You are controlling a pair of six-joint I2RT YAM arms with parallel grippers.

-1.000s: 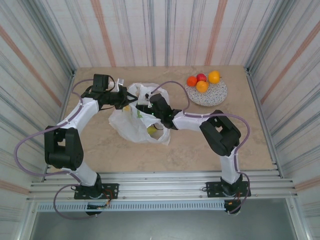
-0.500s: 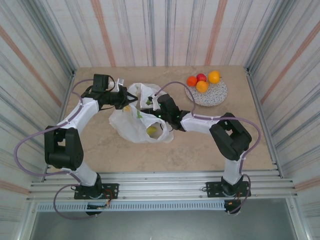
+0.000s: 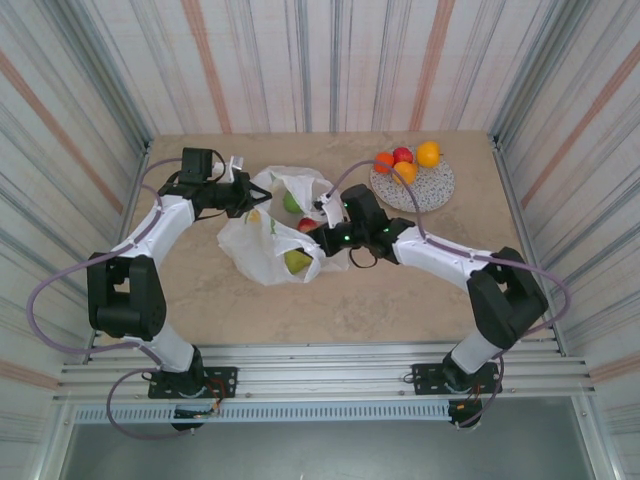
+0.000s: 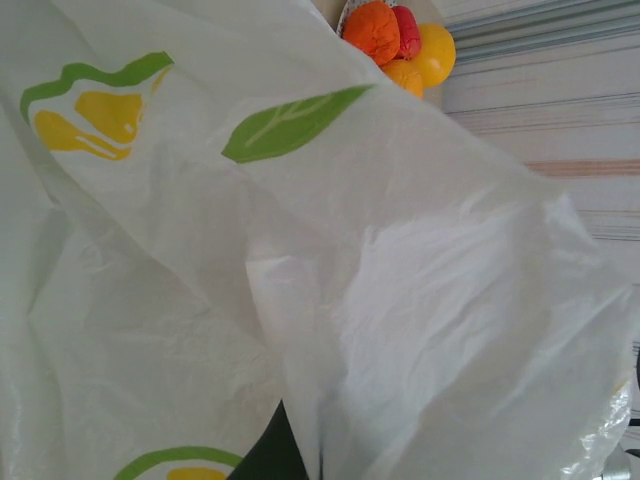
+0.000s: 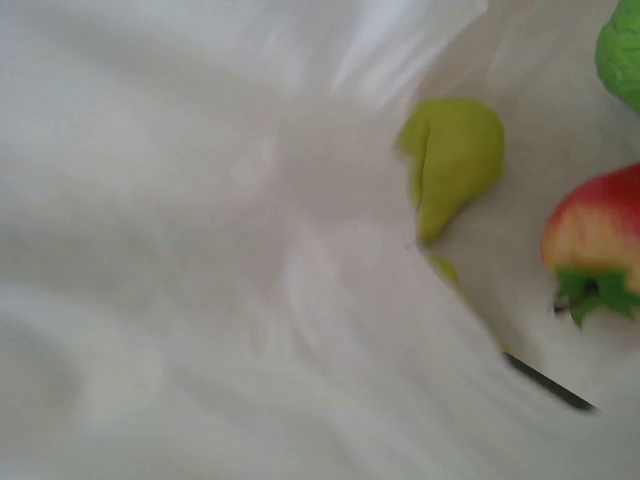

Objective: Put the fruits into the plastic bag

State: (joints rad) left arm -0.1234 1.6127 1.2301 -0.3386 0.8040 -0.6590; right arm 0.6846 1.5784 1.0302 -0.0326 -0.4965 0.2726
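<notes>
The white plastic bag (image 3: 262, 248), printed with lemon slices, lies open at the table's middle. My left gripper (image 3: 243, 194) is shut on its upper left edge; in the left wrist view the film (image 4: 400, 300) drapes over one dark finger (image 4: 262, 458). Inside the bag lie a green pear (image 3: 292, 202), a red fruit (image 3: 307, 225) and a yellow-green pear (image 3: 297, 261). My right gripper (image 3: 320, 232) is at the bag's right rim, its jaws hidden by film. The right wrist view has the yellow-green pear (image 5: 455, 160) and the red fruit (image 5: 600, 235) on the film.
A round grey speckled plate (image 3: 430, 190) at the back right holds an orange ball (image 3: 383, 161), a red fruit (image 3: 403, 154), a yellow-orange ball (image 3: 428, 153) and another orange ball (image 3: 405, 171). Striped walls close in the table on three sides.
My right arm has drawn back to the right, out of the bag's mouth to its rim. The green pear and red fruit now show inside the bag. The left gripper has stayed put.
</notes>
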